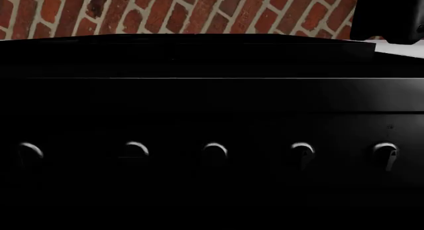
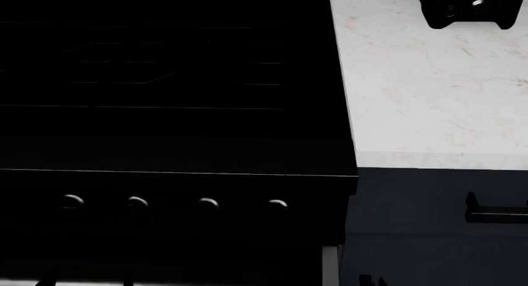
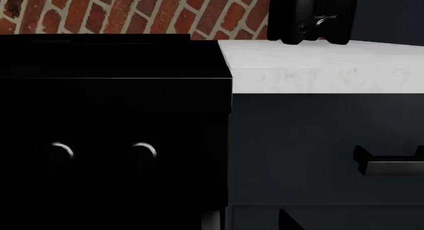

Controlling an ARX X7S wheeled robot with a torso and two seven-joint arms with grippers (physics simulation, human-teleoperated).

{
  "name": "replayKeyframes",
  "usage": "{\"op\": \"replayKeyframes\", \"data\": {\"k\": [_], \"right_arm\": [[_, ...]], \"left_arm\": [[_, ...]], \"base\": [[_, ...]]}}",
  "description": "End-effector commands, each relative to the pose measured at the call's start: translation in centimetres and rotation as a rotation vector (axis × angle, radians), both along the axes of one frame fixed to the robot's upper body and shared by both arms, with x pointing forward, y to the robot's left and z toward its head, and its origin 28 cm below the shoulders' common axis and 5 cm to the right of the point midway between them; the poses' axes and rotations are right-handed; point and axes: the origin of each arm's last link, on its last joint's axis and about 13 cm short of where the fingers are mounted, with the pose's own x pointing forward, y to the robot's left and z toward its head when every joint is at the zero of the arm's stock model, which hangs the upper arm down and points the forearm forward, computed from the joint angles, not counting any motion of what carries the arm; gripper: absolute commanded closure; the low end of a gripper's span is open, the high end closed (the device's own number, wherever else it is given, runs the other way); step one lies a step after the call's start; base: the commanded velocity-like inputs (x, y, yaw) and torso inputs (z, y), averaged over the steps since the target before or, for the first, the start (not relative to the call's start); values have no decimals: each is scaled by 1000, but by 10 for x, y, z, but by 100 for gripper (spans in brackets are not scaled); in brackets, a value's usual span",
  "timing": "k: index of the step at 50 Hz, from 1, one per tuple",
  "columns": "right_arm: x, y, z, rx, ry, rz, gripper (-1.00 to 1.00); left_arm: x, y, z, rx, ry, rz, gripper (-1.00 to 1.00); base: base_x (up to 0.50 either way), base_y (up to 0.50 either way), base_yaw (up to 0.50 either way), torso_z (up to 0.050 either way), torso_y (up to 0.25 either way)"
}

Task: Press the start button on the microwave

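Note:
The microwave and its start button are out of view in every frame. The head view looks down on a black stove [image 2: 165, 82] with a row of knobs [image 2: 136, 203] on its front panel. The left wrist view faces that same dark front panel and several knobs [image 1: 215, 150]; the left gripper does not show against it. In the right wrist view a dark pointed shape [image 3: 289, 221] at the frame's edge may be a fingertip of my right gripper; its state is unreadable.
A white marble counter [image 2: 429, 88] lies right of the stove, above dark cabinet fronts with a bar handle [image 2: 495, 215]. The base of a black appliance [image 2: 466, 8] stands at the counter's back, also in the right wrist view [image 3: 311, 16]. A red brick wall [image 1: 185, 11] runs behind.

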Motion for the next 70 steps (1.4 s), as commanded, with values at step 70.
{"op": "replayKeyframes", "data": {"k": [70], "right_arm": [[45, -10, 217, -26, -292, 116, -100]], "left_arm": [[75, -3, 208, 50, -89, -48, -100]], "base": [[154, 63, 0, 0, 0]]}}
